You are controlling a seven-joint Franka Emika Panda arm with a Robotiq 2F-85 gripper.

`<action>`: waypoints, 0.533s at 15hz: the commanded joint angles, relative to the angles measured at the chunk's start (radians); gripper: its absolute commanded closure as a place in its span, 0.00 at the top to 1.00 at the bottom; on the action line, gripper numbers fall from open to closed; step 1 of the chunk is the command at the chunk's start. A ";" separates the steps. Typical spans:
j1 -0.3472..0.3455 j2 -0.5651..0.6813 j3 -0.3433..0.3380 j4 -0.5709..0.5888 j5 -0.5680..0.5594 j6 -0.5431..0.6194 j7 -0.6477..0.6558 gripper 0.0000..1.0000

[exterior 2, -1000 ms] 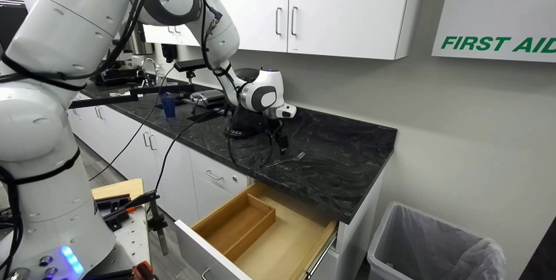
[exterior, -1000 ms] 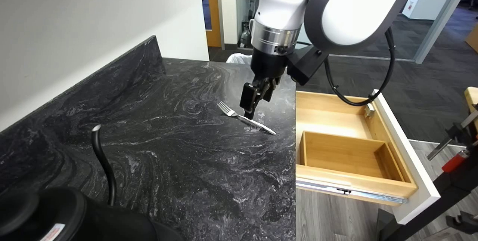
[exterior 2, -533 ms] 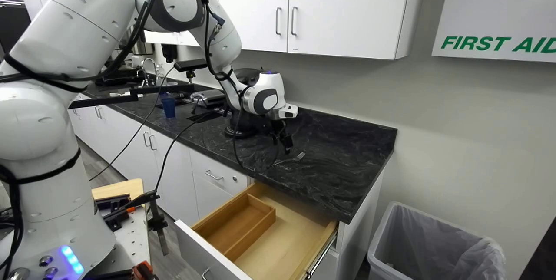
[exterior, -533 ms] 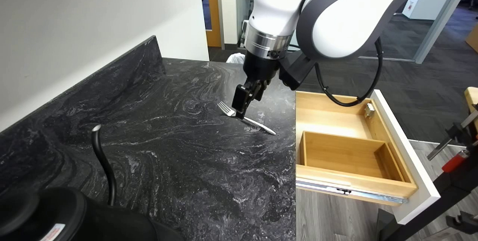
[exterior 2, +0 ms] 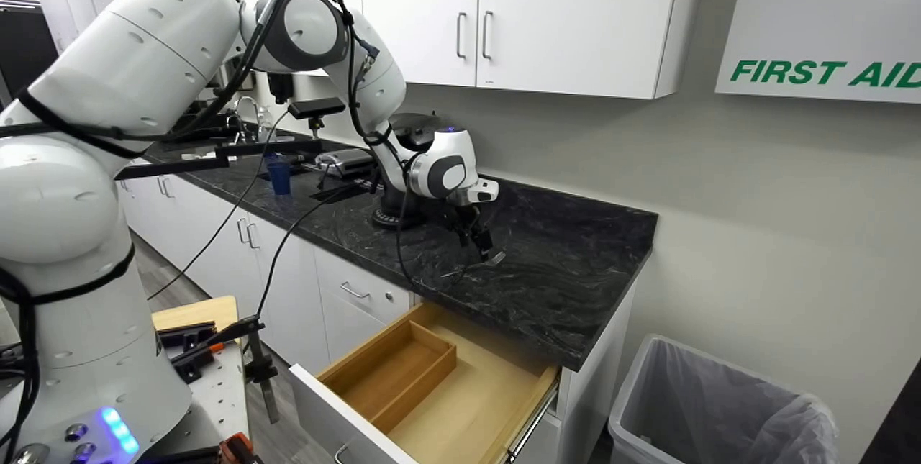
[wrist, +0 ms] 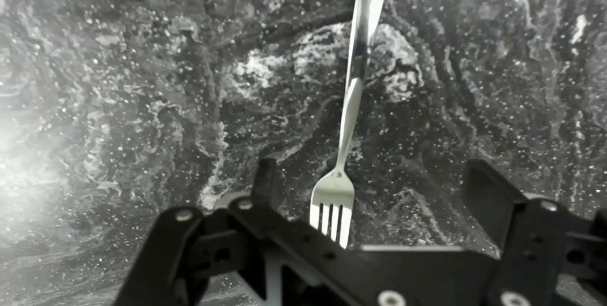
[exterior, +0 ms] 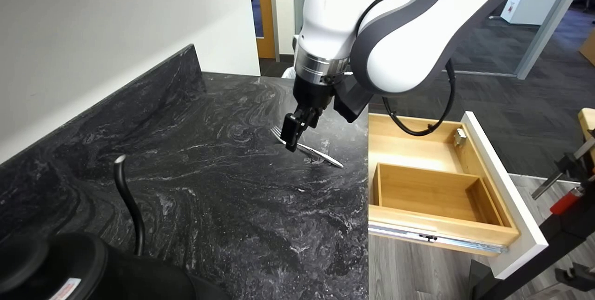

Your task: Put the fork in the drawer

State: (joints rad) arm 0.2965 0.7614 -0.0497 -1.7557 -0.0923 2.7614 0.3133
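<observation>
Left to right, in an exterior view: the countertop (exterior: 209, 207) carries the fork (wrist: 351, 102), which lies ungripped. The gripper (wrist: 373, 178) stands at the fork's head, fingers wide apart, holding nothing; contact with the countertop cannot be told. In the wrist view the fork lies between the fingers, nearer the one at left. At right, the drawer (exterior: 413, 151) is pulled out.

Possible faults: closing too high may pass over the thin metal; closing too low may jam the fingers on the countertop. Off-centre closing may shove or turn the fork.

Relative to one second earlier: the gripper is lower and shifted from handle toward tines; fork and drawer are unmoved.
</observation>
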 commanded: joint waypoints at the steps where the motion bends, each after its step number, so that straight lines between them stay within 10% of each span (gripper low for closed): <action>1: 0.033 0.061 -0.050 0.061 -0.014 -0.001 0.018 1.00; 8: 0.036 0.103 -0.056 0.108 -0.006 -0.006 0.011 1.00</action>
State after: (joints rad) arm 0.3127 0.8511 -0.0850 -1.6759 -0.0922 2.7613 0.3135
